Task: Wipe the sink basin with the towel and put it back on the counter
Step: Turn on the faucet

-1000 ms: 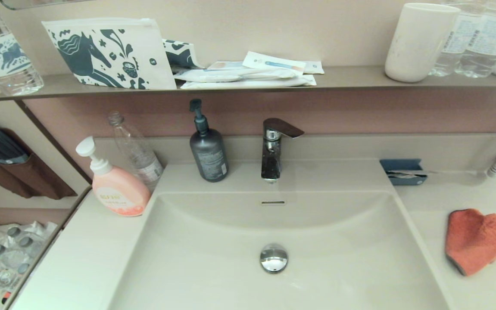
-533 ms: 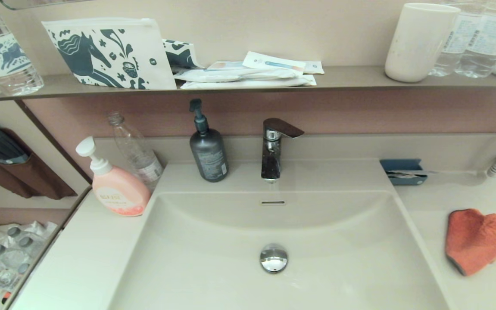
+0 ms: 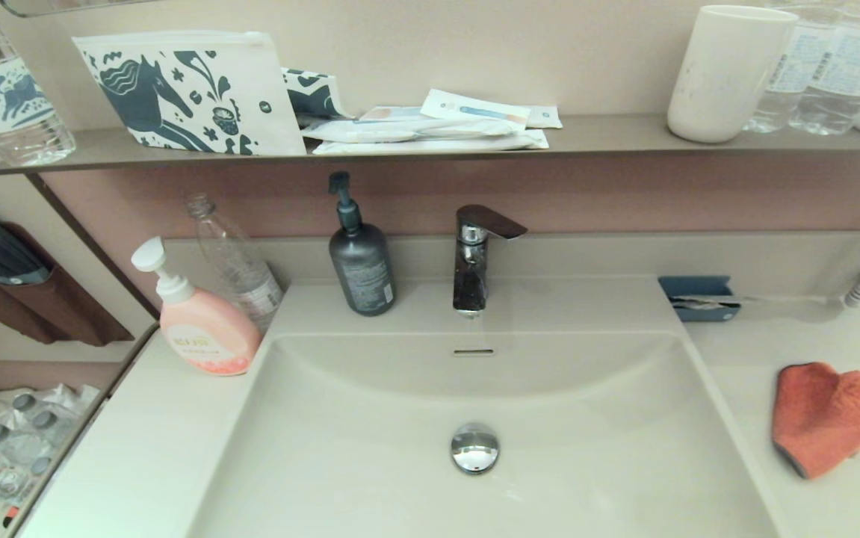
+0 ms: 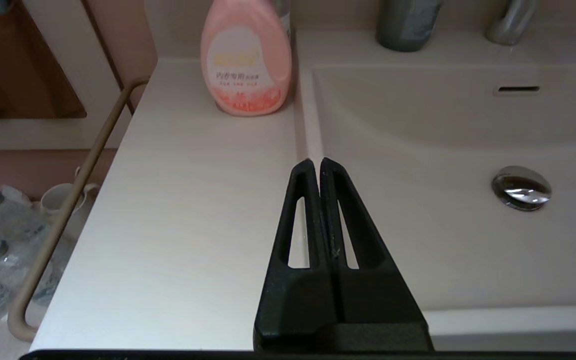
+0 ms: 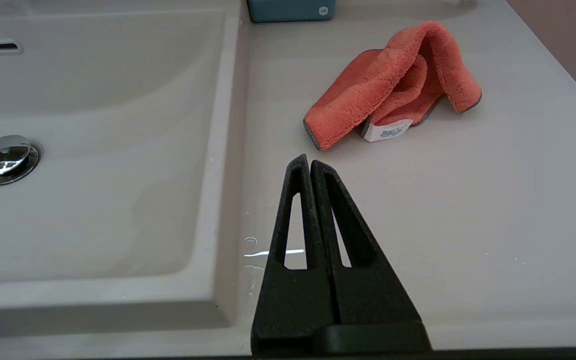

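The orange-red towel (image 3: 829,415) lies crumpled on the counter (image 3: 796,336) to the right of the sink basin (image 3: 370,456). In the right wrist view the towel (image 5: 393,87) shows its white tag, a short way beyond my right gripper (image 5: 310,161), which is shut and empty above the counter (image 5: 468,210) near the basin's right rim. My left gripper (image 4: 316,163) is shut and empty, held over the basin's left rim beside the counter (image 4: 192,200). The chrome drain plug (image 3: 474,447) sits mid-basin. Neither gripper shows in the head view.
A pink pump bottle (image 3: 202,325), a clear bottle (image 3: 239,261) and a dark dispenser (image 3: 360,258) stand behind the basin on the left, the tap (image 3: 474,254) in the middle. A blue tray (image 3: 698,297) sits beyond the towel. A shelf (image 3: 609,134) holds a cup and packets.
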